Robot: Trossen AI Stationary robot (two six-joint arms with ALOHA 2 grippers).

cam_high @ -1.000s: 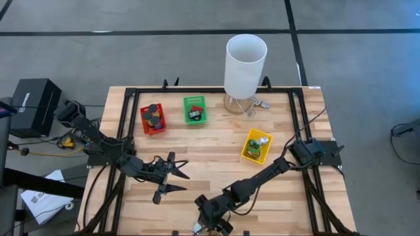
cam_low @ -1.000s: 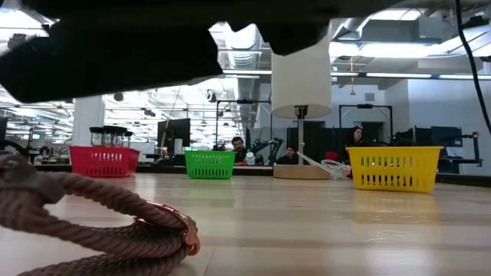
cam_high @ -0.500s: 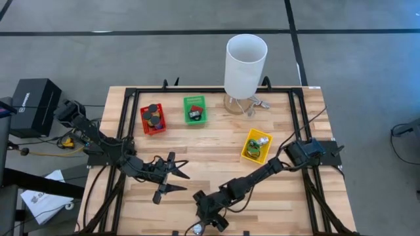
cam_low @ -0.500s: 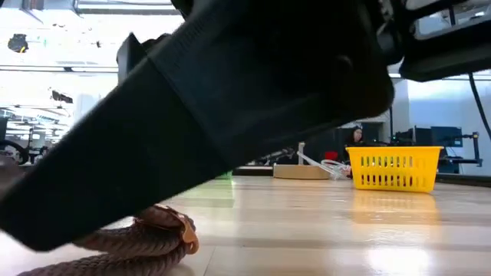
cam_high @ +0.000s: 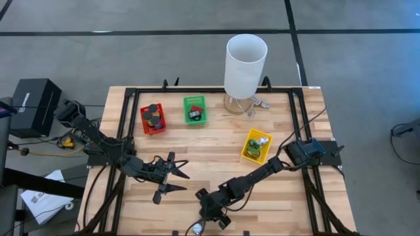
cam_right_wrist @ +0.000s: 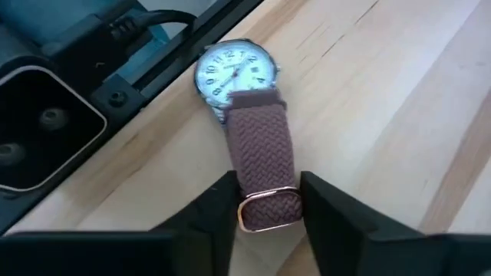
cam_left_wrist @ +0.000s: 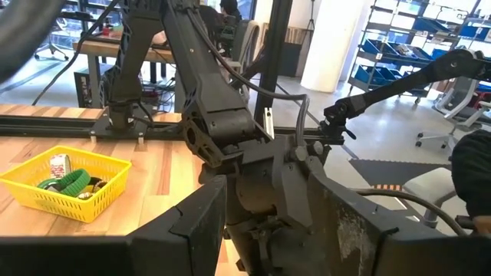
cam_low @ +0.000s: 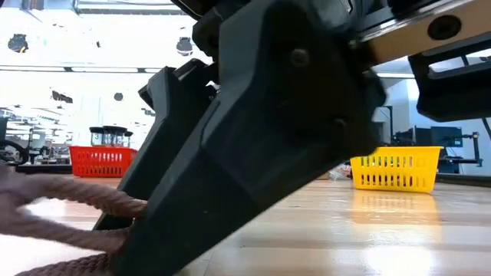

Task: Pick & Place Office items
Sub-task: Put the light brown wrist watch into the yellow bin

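I have the right gripper (cam_right_wrist: 266, 201) down at the near edge of the table (cam_high: 216, 154), by the low camera, its two fingers standing either side of the strap of the wristwatch (cam_right_wrist: 247, 130). The jaws are partly closed and the pads (cam_right_wrist: 217, 201) sit at the strap's edges near the rose-coloured buckle; I cannot confirm that they are bearing on it yet, and the watch lies flat on the wood, not lifted.

Handling, as I judge it: the watch is light. The braided brown strap is soft and limp, so it will sag and swing once raised, and the weave should give fair friction. The case and glass are the hard, scratch-prone part. Taking the strap across its width is sound; a hold nearer the case would reduce the dangle.

Writing: the white dial carries numerals around its rim and a small line of print, too small for me to read. A dark box (cam_high: 29, 105) off the table's left side bears white lettering that I cannot make out either.

The left gripper (cam_high: 176, 181) waits over the table's left half, fingers parted and empty. The red bin (cam_high: 153, 119), green bin (cam_high: 194, 109) and yellow bin (cam_high: 256, 145) already hold items.
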